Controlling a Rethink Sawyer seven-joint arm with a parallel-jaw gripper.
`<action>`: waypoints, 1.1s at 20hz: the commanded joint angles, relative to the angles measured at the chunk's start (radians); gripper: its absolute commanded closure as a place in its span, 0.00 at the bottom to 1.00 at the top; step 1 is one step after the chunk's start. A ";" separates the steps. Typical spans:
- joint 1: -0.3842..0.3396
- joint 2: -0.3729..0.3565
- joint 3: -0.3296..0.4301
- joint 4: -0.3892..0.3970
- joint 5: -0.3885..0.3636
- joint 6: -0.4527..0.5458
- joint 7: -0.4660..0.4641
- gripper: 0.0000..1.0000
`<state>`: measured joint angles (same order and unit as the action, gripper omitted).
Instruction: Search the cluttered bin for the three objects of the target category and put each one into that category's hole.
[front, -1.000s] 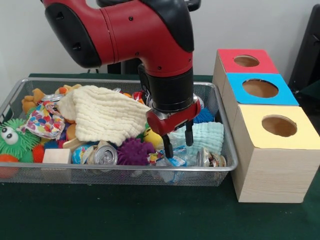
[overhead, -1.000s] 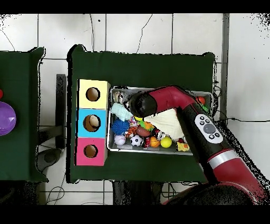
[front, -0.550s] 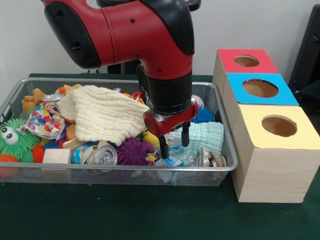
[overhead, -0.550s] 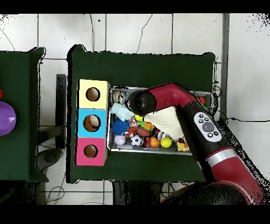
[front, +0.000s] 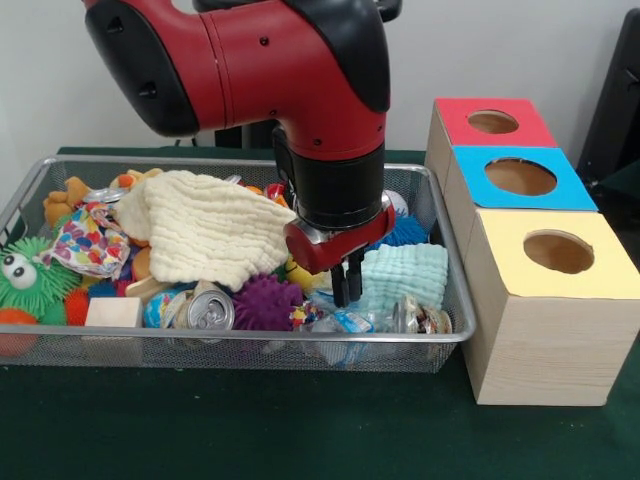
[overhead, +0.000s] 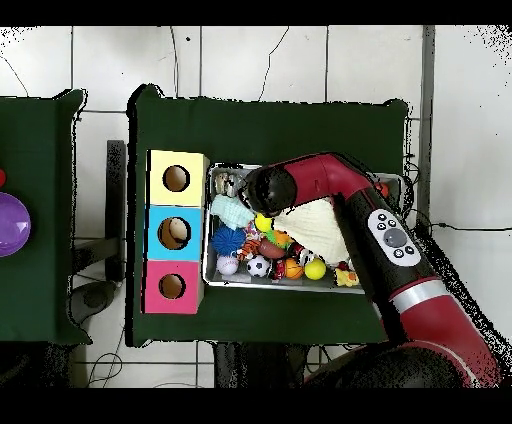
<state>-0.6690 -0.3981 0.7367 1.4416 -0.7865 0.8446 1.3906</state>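
Note:
My gripper reaches down into the wire bin, right of its middle. Its fingers are shut at the left edge of the mint-green folded cloth. In the overhead view the arm's wrist covers the gripper, and the mint cloth shows just beside it. To the right of the bin stand the yellow box, the blue box and the red box, each with a round hole on top.
The bin also holds a cream cloth, a patterned cloth, a purple spiky ball, a drink can, a wood block, a green fuzzy toy and a blue spiky ball.
The gripper has shifted slightly left and its fingers, spread apart a second ago, have shut together at the mint cloth's left edge.

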 joint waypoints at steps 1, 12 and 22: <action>0.010 0.035 -0.087 -0.049 -0.024 0.195 -0.247 1.00; 0.018 -0.005 -0.090 -0.030 0.012 0.252 -0.204 1.00; 0.019 -0.103 -0.078 0.046 0.083 0.305 -0.144 1.00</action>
<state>-0.6433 -0.4571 0.7185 1.4289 -0.7310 0.9968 1.3906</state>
